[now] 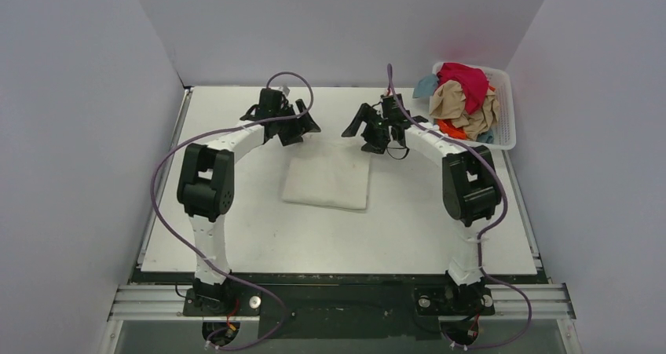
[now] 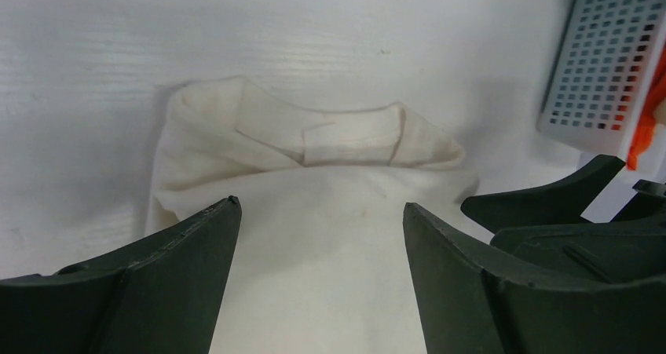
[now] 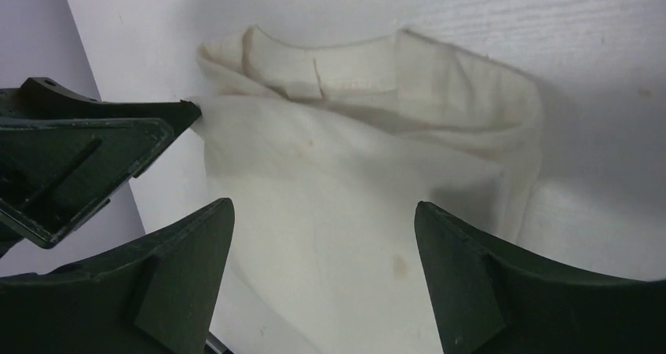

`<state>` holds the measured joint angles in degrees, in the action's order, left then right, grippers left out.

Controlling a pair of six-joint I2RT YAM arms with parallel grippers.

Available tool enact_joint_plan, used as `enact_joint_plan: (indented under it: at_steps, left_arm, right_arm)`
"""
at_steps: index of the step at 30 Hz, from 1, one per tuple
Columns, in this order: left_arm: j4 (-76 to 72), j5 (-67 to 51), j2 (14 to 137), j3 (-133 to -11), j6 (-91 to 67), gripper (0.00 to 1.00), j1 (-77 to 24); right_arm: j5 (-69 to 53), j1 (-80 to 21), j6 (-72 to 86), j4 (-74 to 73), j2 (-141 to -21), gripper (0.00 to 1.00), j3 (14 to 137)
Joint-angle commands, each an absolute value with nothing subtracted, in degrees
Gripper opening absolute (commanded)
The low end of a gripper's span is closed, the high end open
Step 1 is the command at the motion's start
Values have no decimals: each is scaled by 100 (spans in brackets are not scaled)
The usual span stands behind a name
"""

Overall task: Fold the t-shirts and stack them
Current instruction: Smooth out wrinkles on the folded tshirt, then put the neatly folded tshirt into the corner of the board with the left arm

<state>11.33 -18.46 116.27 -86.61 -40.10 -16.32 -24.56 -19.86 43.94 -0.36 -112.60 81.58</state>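
A cream-white t-shirt (image 1: pixel 326 180) lies folded in a rectangle on the table's middle. Its round neck shows at the far end in the left wrist view (image 2: pixel 345 142) and in the right wrist view (image 3: pixel 345 158). My left gripper (image 1: pixel 301 128) is open and empty just above the shirt's far left edge, with the cloth below its fingers (image 2: pixel 322 209). My right gripper (image 1: pixel 364 132) is open and empty above the far right edge (image 3: pixel 323 209). Magenta-red (image 1: pixel 465 79), tan (image 1: pixel 463 103), orange (image 1: pixel 449 126) and pale blue (image 1: pixel 425 85) shirts are heaped in the basket.
The white slatted basket (image 1: pixel 507 107) stands at the table's far right corner, and its wall shows in the left wrist view (image 2: pixel 597 71). Grey walls close in the table on the left, back and right. The two grippers are close together, facing each other.
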Motion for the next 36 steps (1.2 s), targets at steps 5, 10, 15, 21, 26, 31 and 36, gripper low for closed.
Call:
enact_joint_plan:
  at_steps: [5, 10, 15, 21, 26, 31, 36]
  left_arm:
    - [1455, -1464, 12818, -9386, -3853, 86, -1459]
    - [1584, -1405, 12936, -9149, -3941, 86, -1359]
    - [1779, -1469, 12501, -9371, -3718, 86, -1303]
    - [1987, -991, 11184, -9176, -3306, 90, -1305]
    - [2281, -461, 10379, -8332, -3121, 91, -1303]
    - [2345, -529, 10223, -7424, -2997, 92, -1306]
    - [2108, -937, 10339, -6862, -2878, 82, -1327]
  right_arm:
    - [-2322, -1691, 4694, 63, -12794, 78, 9075]
    - [-2247, -1658, 4643, -159, -13100, 77, 9132]
    - [-2161, -1636, 4228, -872, -12784, 78, 9730]
    - [-1459, -1588, 3785, -1419, -11502, 83, 9803]
    - [-974, -1612, 3763, -1415, -9885, 87, 8086]
    - [-440, -1654, 3788, -1496, -8227, 91, 6212]
    - [215, -1621, 3682, -2032, -7114, 94, 5293]
